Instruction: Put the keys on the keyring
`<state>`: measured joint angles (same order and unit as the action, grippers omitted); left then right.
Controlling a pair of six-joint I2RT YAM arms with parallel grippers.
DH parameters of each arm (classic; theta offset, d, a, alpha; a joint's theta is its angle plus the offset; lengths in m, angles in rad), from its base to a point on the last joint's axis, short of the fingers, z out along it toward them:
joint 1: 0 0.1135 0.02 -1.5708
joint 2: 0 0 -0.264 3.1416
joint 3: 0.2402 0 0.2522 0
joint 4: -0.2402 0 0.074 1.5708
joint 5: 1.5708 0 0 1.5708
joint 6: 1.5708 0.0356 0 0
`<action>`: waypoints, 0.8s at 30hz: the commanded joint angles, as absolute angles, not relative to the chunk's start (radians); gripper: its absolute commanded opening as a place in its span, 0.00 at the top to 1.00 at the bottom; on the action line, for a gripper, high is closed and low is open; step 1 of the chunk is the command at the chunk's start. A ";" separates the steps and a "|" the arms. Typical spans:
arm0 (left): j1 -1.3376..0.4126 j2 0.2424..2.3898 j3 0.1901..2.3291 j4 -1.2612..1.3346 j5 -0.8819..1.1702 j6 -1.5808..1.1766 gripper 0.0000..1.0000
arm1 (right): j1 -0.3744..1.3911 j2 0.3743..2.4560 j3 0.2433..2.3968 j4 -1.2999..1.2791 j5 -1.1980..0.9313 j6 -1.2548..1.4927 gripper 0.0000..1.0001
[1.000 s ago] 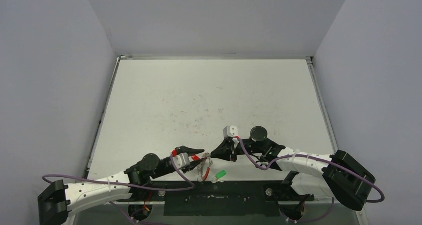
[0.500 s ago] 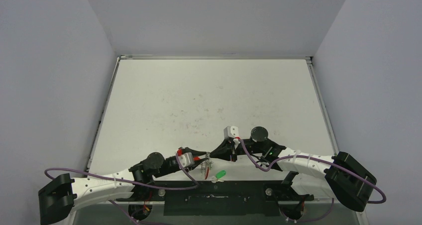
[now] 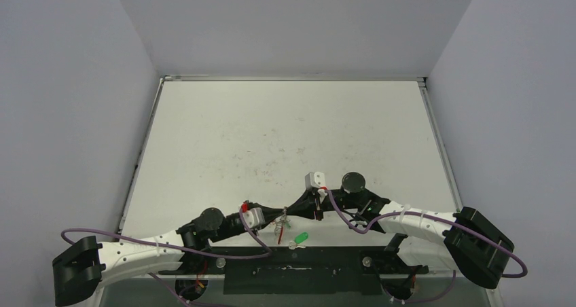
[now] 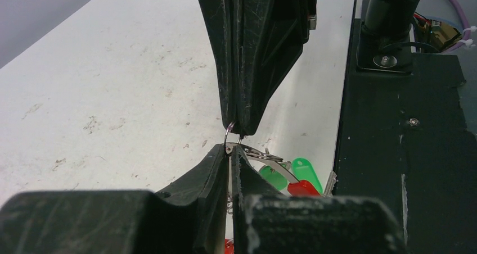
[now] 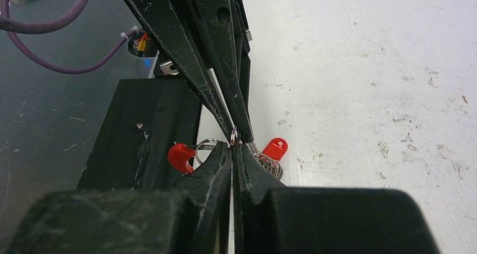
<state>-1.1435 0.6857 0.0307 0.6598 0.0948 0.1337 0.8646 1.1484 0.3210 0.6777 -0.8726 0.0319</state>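
Observation:
My left gripper and right gripper meet tip to tip low over the table's near edge. The left gripper is shut on the silvery band of the keyring; its red sleeve hangs towards the near edge. The ring's coil and red parts show in the right wrist view. The right gripper is shut on a small silvery ring that touches the left tips. Two green key heads lie beyond the band. One green key lies on the table.
The black mounting plate with bolts runs along the near edge, right beside the keys. The white scuffed table stretches away between grey walls. Purple cables loop by both arms.
My left gripper has closed on the keyring, beside the right gripper's tips. The right arm and the green key on the table have stayed put.

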 commanded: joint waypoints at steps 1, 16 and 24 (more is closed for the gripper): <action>-1.140 0.693 0.078 0.749 0.088 0.115 0.98 | 0.871 1.122 0.362 0.717 -0.906 0.007 1.00; -1.140 0.722 0.082 0.754 0.078 0.103 0.88 | 0.874 1.124 0.371 0.710 -0.904 0.008 1.00; -1.140 0.707 0.104 0.670 0.060 0.113 1.00 | 0.874 1.112 0.370 0.674 -0.889 -0.029 0.98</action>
